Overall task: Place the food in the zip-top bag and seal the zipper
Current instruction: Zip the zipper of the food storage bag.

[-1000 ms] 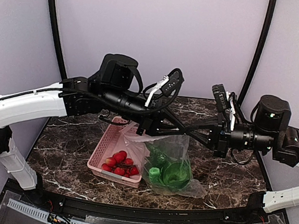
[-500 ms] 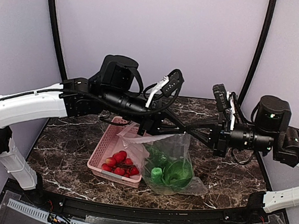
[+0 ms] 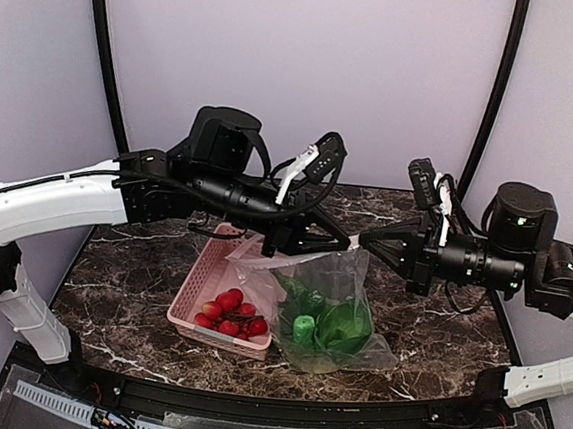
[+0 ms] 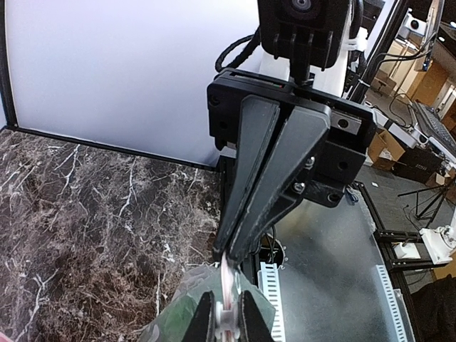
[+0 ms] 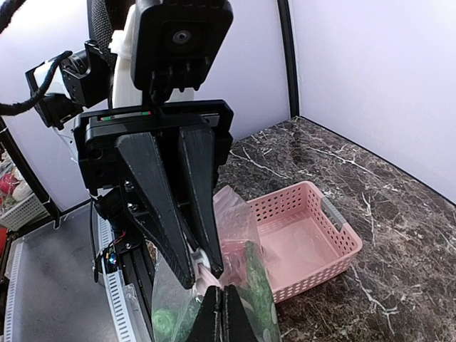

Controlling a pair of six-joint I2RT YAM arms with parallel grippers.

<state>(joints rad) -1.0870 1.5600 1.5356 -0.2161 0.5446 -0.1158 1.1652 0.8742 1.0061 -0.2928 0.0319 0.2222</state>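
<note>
Item 1, counter (image 3: pixel 436 338): dark marble-patterned top; its near edge is lying between the arm bases

Item 2, zip-top bag (image 3: pixel 353 281): clear, floppy, resting its bottom on the counter just right of the basket while its mouth is being held up. The film is blurring the food (image 3: pixel 332 329) inside into a green heap low in the bag, so single pieces are hard to tell apart

Item 3, pink slatted basket (image 3: pixel 200 282): touching the bag's left side and carrying small red pieces (image 3: pixel 230 310) at its near end

Item 4, zipper (image 4: pixel 228 299): a pale strip stretching straight between the two claw tips; most of its length is lying out of view

Item 5, left claw (image 3: pixel 345 246): pinching narrowly on the strip at the bag's upper right corner

Item 6, right claw (image 3: pixel 365 239): pressing fully together on the strip's other end, tip to tip with the left

Change from a second earlier: the claw fingers were overlapping above the bag; the tips are now only meeting, and the held corner is standing higher
</note>
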